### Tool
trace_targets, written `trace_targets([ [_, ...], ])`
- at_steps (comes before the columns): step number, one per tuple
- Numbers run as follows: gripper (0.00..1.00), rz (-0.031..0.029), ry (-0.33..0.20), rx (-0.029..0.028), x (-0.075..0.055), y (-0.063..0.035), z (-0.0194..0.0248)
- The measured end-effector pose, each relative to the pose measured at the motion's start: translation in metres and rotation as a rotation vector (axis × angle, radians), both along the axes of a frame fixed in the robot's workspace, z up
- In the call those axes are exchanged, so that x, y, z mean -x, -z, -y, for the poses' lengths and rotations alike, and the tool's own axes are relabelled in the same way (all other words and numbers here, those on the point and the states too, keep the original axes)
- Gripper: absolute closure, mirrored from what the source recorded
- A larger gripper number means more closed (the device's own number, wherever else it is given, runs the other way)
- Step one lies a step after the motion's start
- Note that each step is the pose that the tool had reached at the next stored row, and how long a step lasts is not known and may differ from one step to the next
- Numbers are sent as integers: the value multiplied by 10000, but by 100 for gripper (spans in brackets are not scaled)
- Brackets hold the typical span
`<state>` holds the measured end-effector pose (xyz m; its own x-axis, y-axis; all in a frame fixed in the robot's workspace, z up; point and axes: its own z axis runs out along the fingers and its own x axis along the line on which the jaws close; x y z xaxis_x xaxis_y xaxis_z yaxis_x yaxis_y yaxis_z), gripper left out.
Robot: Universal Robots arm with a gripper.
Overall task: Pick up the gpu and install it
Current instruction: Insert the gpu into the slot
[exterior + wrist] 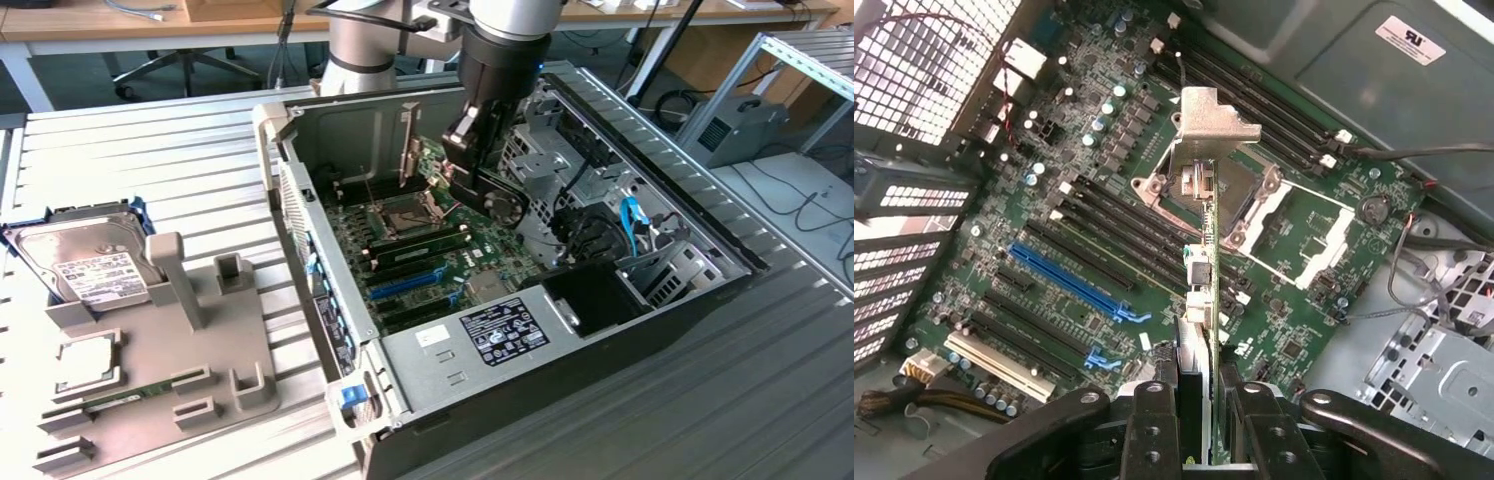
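Holding the gpu (pixel 1203 300) edge-on, the gripper (pixel 1199 400) has its two fingers (pixel 1154 420) clamped on the card's lower edge in the wrist view. The card's silver bracket (pixel 1216 125) points away from the camera, over the motherboard (pixel 1084 250). A blue slot (pixel 1069 280) lies beside the card, apart from it; the card is not seated in any slot.

In the exterior view the arm (pixel 501 60) reaches down from the upper centre of the frame into the open case (pixel 534 300), with the gpu (pixel 478 175) hanging above the board. A white-and-black label (pixel 503 333) sits on the case's metal cover, text too small to read. At the left of the frame a hard drive (pixel 83 265) with a white label stands in a grey fixture (pixel 160 390) on the desk (pixel 187 160); its print is unreadable.
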<state>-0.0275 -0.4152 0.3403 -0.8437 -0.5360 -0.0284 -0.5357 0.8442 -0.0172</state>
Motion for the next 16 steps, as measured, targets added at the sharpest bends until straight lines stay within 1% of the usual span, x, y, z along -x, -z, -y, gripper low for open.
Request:
trace_targets([
  [16, 74, 0, -514, 0, 0, 0, 0],
])
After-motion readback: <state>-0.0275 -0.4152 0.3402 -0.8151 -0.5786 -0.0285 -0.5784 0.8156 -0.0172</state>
